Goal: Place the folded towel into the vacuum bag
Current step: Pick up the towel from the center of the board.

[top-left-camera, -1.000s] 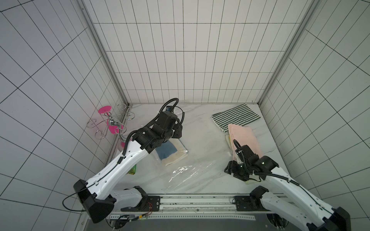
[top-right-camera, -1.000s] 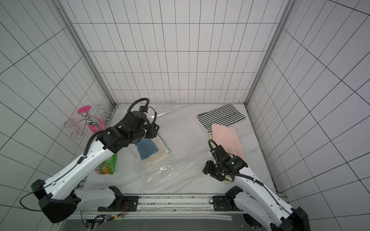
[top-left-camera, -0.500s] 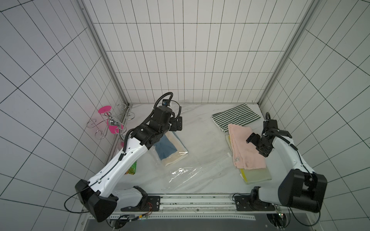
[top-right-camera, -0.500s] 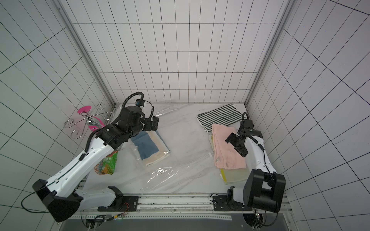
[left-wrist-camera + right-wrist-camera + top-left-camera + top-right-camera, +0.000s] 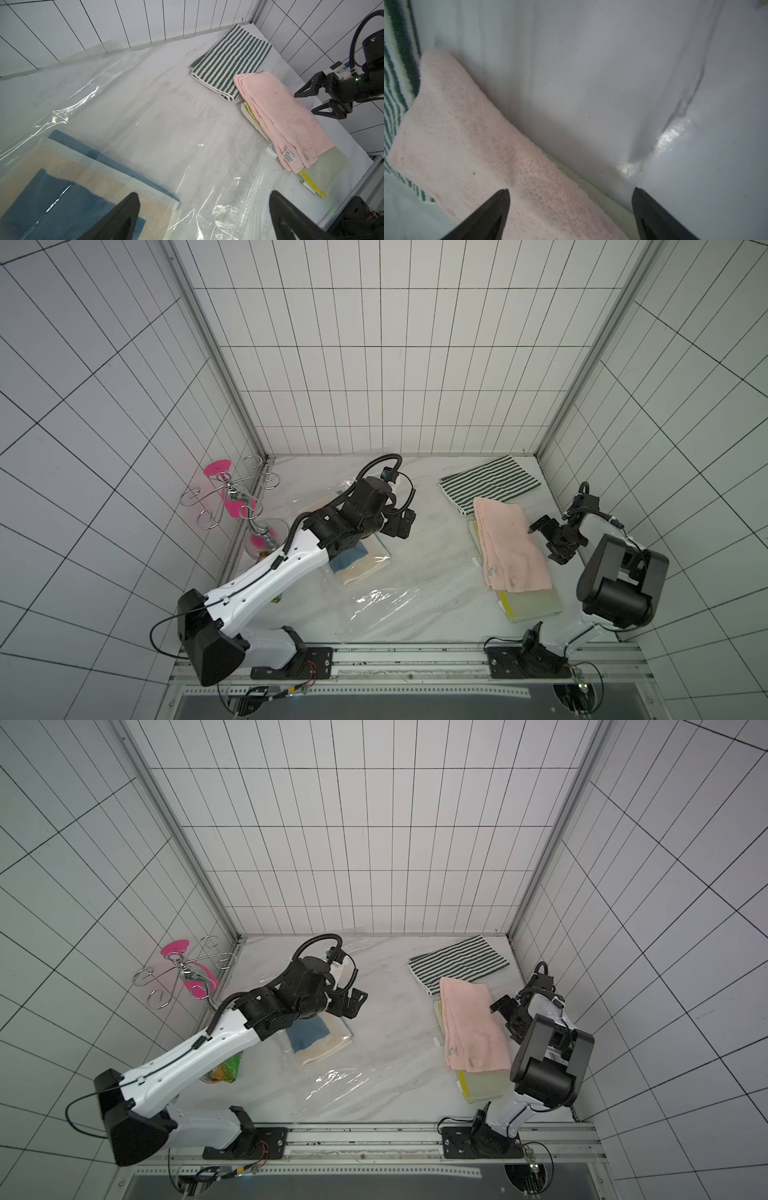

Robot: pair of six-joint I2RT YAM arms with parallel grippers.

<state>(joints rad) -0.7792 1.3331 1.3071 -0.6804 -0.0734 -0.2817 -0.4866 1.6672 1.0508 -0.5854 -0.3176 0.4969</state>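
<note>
R gripper (image 5: 541,542) is now brought to beside the pink folded towel (image 5: 513,549), which is still outside the vacuum bag. Its fingers and those of L gripper (image 5: 402,526) are released, so pick-up is expected next.

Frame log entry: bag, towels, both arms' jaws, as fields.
vacuum bag: clear, spread flat
blue and beige towels: under its plastic
pink towel: folded, outside the bag, on a yellow-green cloth
striped towel: behind the pink one
left gripper: jaws open, empty, over the bag near those towels
right gripper: jaws open, empty, beside the pink towel
</note>
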